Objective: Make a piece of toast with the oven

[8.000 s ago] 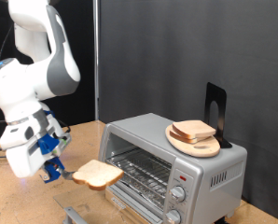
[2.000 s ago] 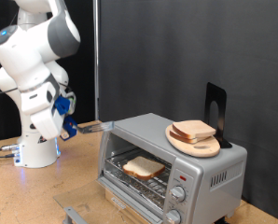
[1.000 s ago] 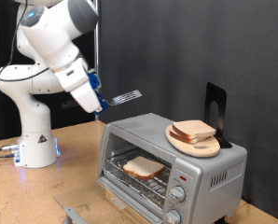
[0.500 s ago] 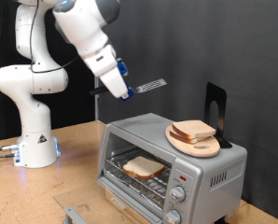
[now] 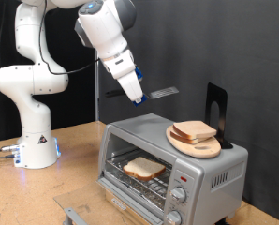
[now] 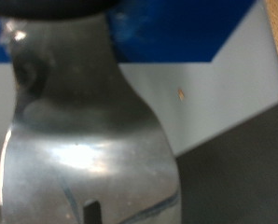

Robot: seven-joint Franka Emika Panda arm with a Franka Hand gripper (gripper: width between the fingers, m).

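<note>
A piece of toast (image 5: 143, 169) lies on the wire rack inside the silver oven (image 5: 200, 173), whose door (image 5: 76, 215) hangs open at the exterior view's bottom. My gripper (image 5: 139, 96) is in the air above the oven's top, towards the exterior view's left. It is shut on the handle of a flat metal spatula (image 5: 164, 93), whose blade points to the exterior view's right and carries nothing. In the wrist view the shiny spatula blade (image 6: 88, 140) fills most of the picture; part of the blue fingers shows at the top.
A round light wooden board (image 5: 198, 145) with two more bread slices (image 5: 194, 131) sits on the oven's top. A black stand (image 5: 216, 111) rises behind it. The robot's white base (image 5: 32, 131) stands at the exterior view's left on the wooden table (image 5: 46, 192).
Earlier the spatula carried the toast beside the oven; the toast now lies on the rack. Over the last second the arm has risen and swung right with the empty spatula.
</note>
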